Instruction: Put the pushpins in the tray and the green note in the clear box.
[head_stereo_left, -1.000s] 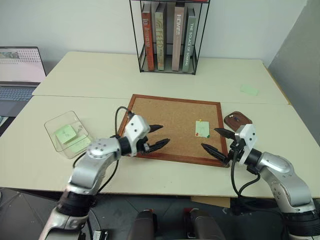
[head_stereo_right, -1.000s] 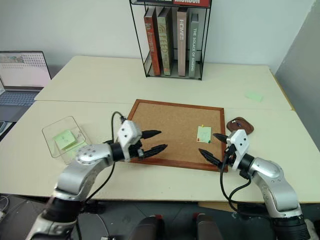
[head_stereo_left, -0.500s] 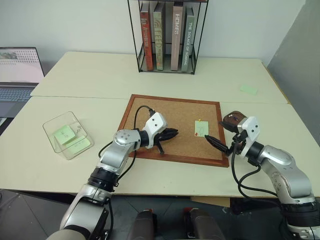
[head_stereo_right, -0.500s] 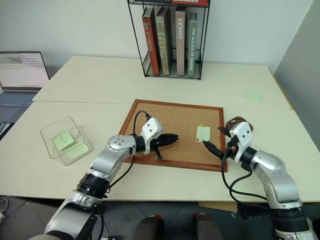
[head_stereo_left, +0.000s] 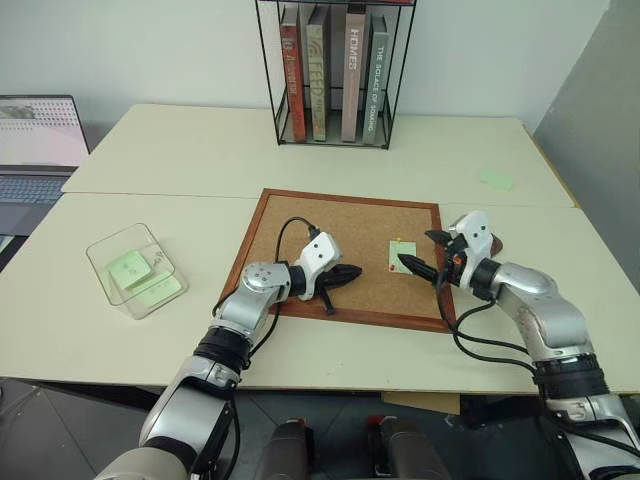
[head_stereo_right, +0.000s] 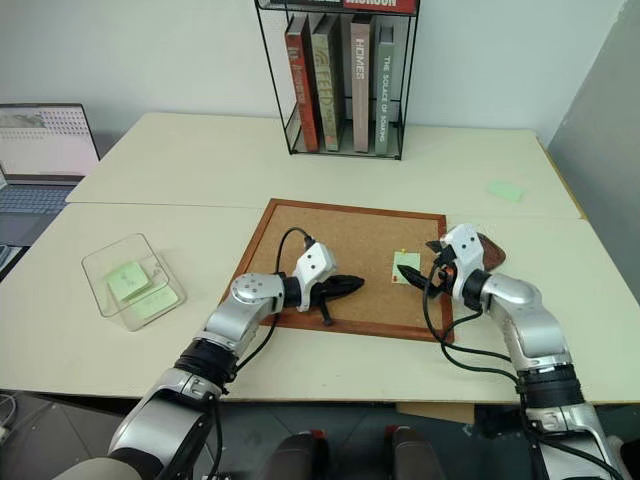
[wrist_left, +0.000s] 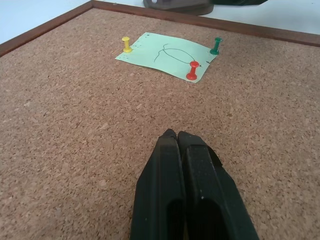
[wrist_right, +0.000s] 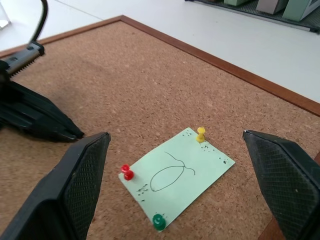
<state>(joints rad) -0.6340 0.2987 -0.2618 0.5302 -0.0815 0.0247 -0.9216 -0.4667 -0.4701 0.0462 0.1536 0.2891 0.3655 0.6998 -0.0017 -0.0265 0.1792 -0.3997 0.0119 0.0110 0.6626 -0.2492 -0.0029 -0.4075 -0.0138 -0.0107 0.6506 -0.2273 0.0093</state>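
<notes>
Item: green note (wrist_left: 167, 54), pale slip bearing a pen scribble, pinned flat to the corkboard (head_stereo_left: 300, 225) toward its right side. Fixed by three pushpins: yellow pushpin (wrist_left: 127, 44), red pushpin (wrist_left: 192, 70), green pushpin (wrist_left: 215, 46), all seated at the note's corners.

Item: right gripper (head_stereo_left: 419, 254). Fingers were held wide apart, poised just above the note, nothing between them.

Item: left gripper (wrist_left: 172, 137). Fingers were pressed together, empty, resting low over bare cork, short of the note.

Item: tray (head_stereo_right: 490, 245), dark wood, lying just off the board's right edge, largely hidden behind the right wrist. No pins were seen in it.

Item: clear box (head_stereo_left: 120, 250), at the table's left, well apart from the board, with other green slips inside.

Step judged in hand: extraction of a first pin. It would best be done by closing the wide jaws on one pin head only, pulled straight out along its shank; the shut left fingertips could be pressed on the paper so that it is not torn or lifted.

Change from the earlier frame: the left fingers, then apart, were found closed, and that gripper had been carried further onto the board and lower. The right gripper, then at the board's near edge, had been advanced over the note.
</notes>
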